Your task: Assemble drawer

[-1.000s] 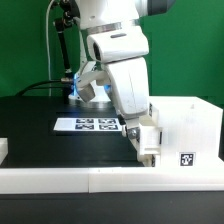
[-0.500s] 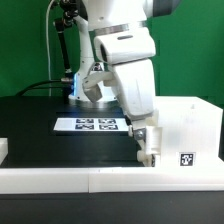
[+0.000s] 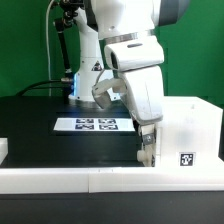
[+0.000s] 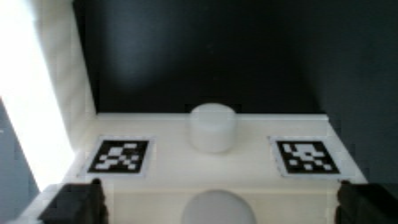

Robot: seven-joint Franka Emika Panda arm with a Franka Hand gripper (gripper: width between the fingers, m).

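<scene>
The tall white box (image 3: 185,125) of the drawer set stands at the exterior view's right, with a square tag (image 3: 186,158) low on its face. My gripper (image 3: 148,153) is down at the box's left edge. In the wrist view a white drawer part (image 4: 214,160) carries two tags (image 4: 119,156) and a rounded knob (image 4: 212,126); a white rail (image 4: 54,70) runs along the black table top. My gripper (image 4: 217,205) is open, with its dark fingers (image 4: 71,205) spread wide on either side of the white part. I cannot tell whether they touch it.
The marker board (image 3: 92,125) lies on the black table behind the gripper. A long low white rail (image 3: 90,178) runs along the front edge. A small white piece (image 3: 3,148) shows at the far left. A green wall stands behind.
The arm's upper body has swung toward the exterior view's right and turned. The gripper has shifted slightly lower and to the right beside the box.
</scene>
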